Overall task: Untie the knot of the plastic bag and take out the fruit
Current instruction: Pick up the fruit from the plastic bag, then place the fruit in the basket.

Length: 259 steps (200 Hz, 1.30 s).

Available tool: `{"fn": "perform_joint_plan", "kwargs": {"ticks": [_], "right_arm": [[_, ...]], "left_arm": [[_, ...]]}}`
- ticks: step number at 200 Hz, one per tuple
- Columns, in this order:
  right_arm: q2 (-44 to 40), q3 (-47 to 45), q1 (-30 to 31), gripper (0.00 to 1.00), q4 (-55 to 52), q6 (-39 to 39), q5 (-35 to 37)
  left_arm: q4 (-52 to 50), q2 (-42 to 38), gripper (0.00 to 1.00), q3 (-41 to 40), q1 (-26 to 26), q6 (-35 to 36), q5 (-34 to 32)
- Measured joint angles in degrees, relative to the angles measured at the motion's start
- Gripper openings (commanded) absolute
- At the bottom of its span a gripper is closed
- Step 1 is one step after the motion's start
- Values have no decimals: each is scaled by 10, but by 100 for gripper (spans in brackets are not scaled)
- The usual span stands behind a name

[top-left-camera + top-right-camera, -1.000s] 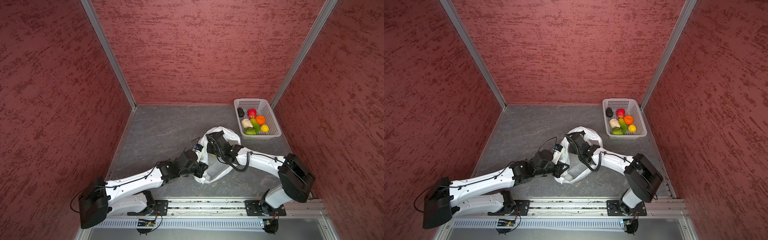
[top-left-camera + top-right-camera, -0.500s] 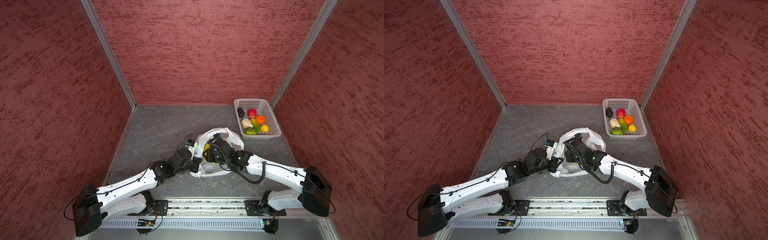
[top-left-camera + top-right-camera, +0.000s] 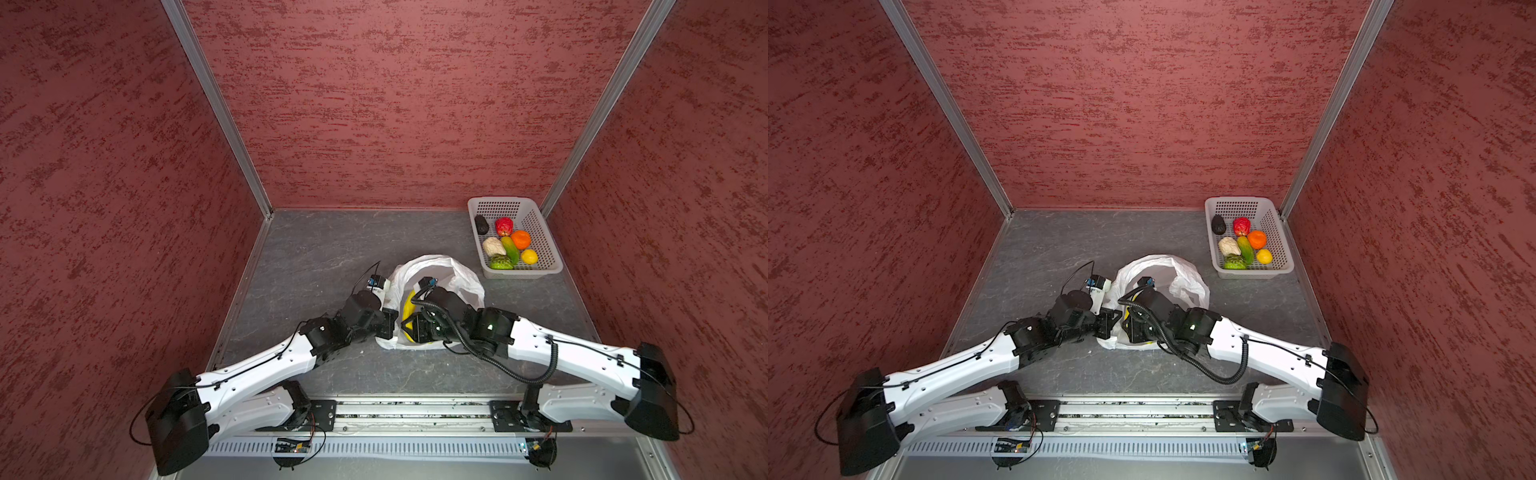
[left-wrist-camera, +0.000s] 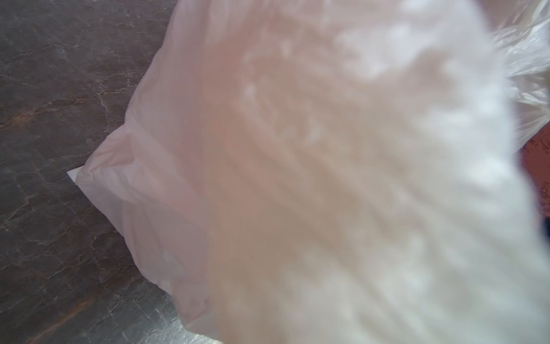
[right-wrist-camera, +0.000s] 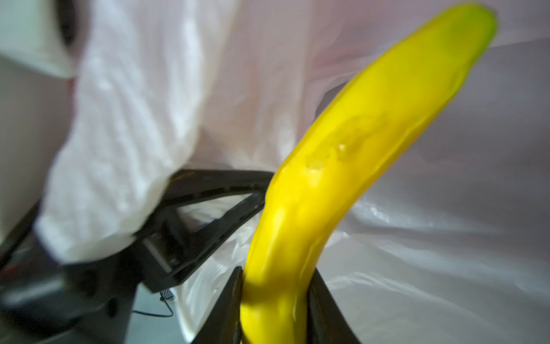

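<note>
The white plastic bag [image 3: 457,274] [image 3: 1179,270] lies mid-table with its mouth gaping toward the front. My right gripper [image 3: 413,328] [image 5: 275,274] is inside that mouth, shut on a yellow banana [image 5: 342,166] [image 3: 408,305], one piece of the fruit. My left gripper [image 3: 390,328] is shut on the bag's near-left rim. Its black fingers [image 5: 214,184] show with film bunched over them. In the left wrist view bag film [image 4: 297,149] fills most of the picture and the jaws are hidden. The knot is out of view.
A white perforated basket [image 3: 540,249] [image 3: 1277,232] stands at the back right against the wall, holding several pieces of fruit [image 3: 503,225]. Red walls close in three sides. The grey tabletop [image 3: 316,257] lies left of the bag, and the rail with the arm bases runs along the front.
My right gripper has drawn back toward the front, out of the bag's depth, bringing the banana to its mouth. The left gripper has shifted only slightly at the rim.
</note>
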Motion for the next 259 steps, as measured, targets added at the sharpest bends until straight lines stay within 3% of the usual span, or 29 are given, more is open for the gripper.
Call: {"fn": "perform_joint_plan", "kwargs": {"ticks": [68, 107, 140, 199, 259], "right_arm": [[-49, 114, 14, 30, -94, 0, 19], [-73, 169, -25, 29, -127, -12, 45], [-86, 190, -122, 29, -139, -38, 52], [-95, 175, -354, 29, -120, -108, 31], [11, 107, -525, 30, 14, -145, -17]], "left_arm": [[-33, -16, 0, 1, 25, 3, 0], [-56, -48, 0, 1, 33, 3, -1], [-71, -60, 0, 1, 34, 3, -1], [-79, -68, 0, 0, 34, 3, 0], [-81, -70, 0, 0, 33, 3, 3]]}}
